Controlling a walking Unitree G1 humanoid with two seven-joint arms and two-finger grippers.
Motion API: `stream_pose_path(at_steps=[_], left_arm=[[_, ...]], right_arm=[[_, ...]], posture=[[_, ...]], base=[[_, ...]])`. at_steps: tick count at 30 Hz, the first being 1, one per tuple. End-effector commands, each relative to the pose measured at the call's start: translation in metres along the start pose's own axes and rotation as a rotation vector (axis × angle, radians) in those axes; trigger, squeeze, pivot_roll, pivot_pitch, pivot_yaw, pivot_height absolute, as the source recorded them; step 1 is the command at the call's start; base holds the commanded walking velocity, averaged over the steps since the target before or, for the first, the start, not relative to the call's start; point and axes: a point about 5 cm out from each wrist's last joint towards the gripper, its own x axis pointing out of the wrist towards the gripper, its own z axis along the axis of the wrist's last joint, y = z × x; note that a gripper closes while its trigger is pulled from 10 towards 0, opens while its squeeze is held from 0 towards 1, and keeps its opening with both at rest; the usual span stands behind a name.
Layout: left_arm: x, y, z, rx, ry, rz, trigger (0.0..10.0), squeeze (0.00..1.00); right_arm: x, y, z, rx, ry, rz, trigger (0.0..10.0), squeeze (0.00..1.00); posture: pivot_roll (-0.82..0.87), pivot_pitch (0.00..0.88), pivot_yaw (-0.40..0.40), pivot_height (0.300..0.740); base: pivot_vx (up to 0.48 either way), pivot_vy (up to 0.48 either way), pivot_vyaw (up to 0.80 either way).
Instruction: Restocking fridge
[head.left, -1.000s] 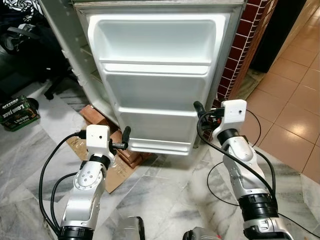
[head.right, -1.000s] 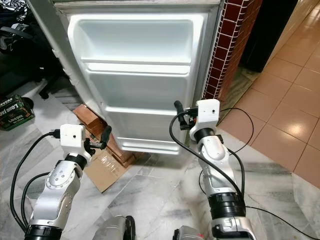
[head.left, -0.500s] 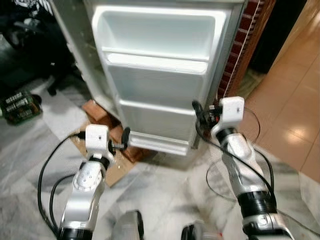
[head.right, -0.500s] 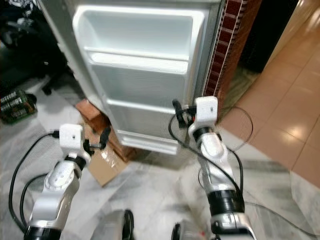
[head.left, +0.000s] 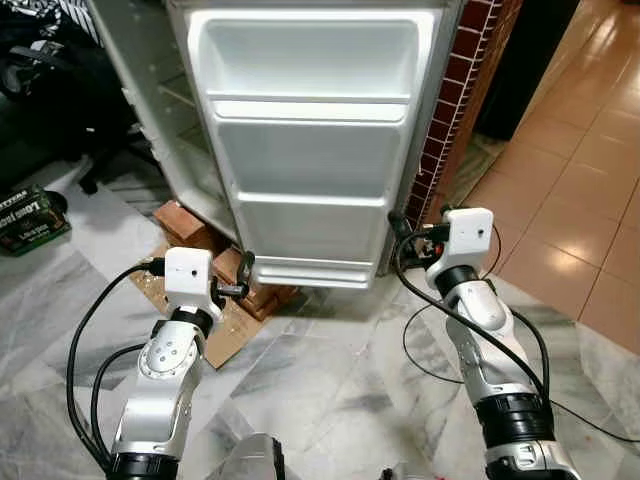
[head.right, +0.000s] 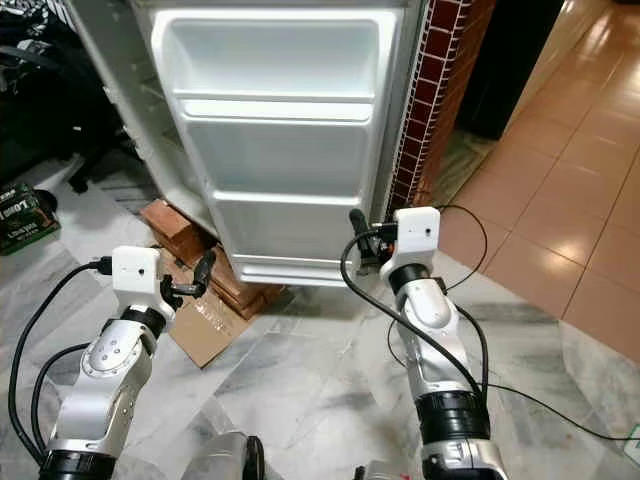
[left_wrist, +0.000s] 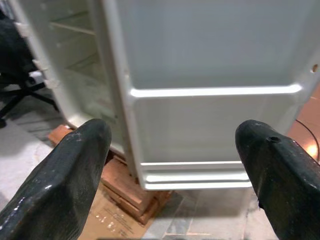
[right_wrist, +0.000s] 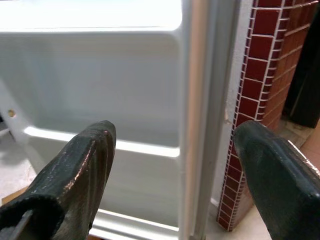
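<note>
White plastic lines the open fridge door (head.left: 310, 150), which stands straight ahead with its moulded shelves bare. Beside it on the robot's left, the fridge cabinet (head.left: 165, 110) shows its wire shelves. Both arms are raised toward the door's lower part. The left tool (head.left: 243, 277) hovers near the bottom left corner, fingers (left_wrist: 60, 185) spread wide and holding nothing. The right tool (head.left: 400, 225) sits close to the door's right edge (next to the red brick pillar (head.left: 460, 90)), also wide and without a load. Bricks (head.left: 215, 255) and flattened cardboard (head.left: 225, 325) lie on the marble floor (head.left: 330, 380).
</note>
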Motion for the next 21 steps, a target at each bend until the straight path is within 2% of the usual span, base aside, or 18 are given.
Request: stream_pose_path(at_steps=[1, 4, 8, 11, 12, 17, 21], left_arm=[[-0.001, 0.003, 0.000, 0.007, 0.003, 0.011, 10.0, 0.00], [-0.003, 0.004, 0.001, 0.009, -0.002, 0.013, 10.0, 0.00], [-0.004, 0.006, 0.002, 0.009, -0.005, 0.019, 10.0, 0.00], [-0.007, 0.006, 0.002, 0.013, -0.003, 0.022, 10.0, 0.00], [-0.010, 0.007, 0.002, 0.013, -0.005, 0.021, 10.0, 0.00], [-0.015, 0.008, 0.002, 0.012, -0.009, 0.021, 10.0, 0.00], [-0.018, 0.007, 0.002, 0.002, -0.014, 0.014, 10.0, 0.00]], right_arm=[[0.002, 0.001, 0.004, -0.006, -0.017, 0.005, 10.0, 0.00], [0.003, 0.004, 0.005, -0.007, -0.026, 0.001, 10.0, 0.00], [0.011, -0.005, 0.000, -0.030, 0.011, -0.142, 10.0, 0.00], [0.018, -0.003, -0.005, -0.050, 0.041, -0.197, 10.0, 0.00], [0.022, -0.001, -0.007, -0.024, 0.055, -0.209, 10.0, 0.00], [0.026, 0.001, -0.007, -0.003, 0.057, -0.214, 10.0, 0.00], [0.026, 0.000, -0.008, -0.024, 0.050, -0.203, 10.0, 0.00]], posture=[[0.03, 0.103, 0.070, 0.740], [0.04, 0.103, 0.065, 0.740], [0.06, 0.118, 0.060, 0.740], [0.07, 0.126, 0.058, 0.740], [0.08, 0.130, 0.058, 0.740], [0.09, 0.140, 0.052, 0.740], [0.08, 0.148, 0.048, 0.740]], base=[[0.000, 0.000, 0.00], [0.000, 0.000, 0.00], [0.000, 0.000, 0.00], [0.000, 0.000, 0.00], [0.000, 0.000, 0.00], [0.000, 0.000, 0.00], [0.264, 0.000, 0.00]])
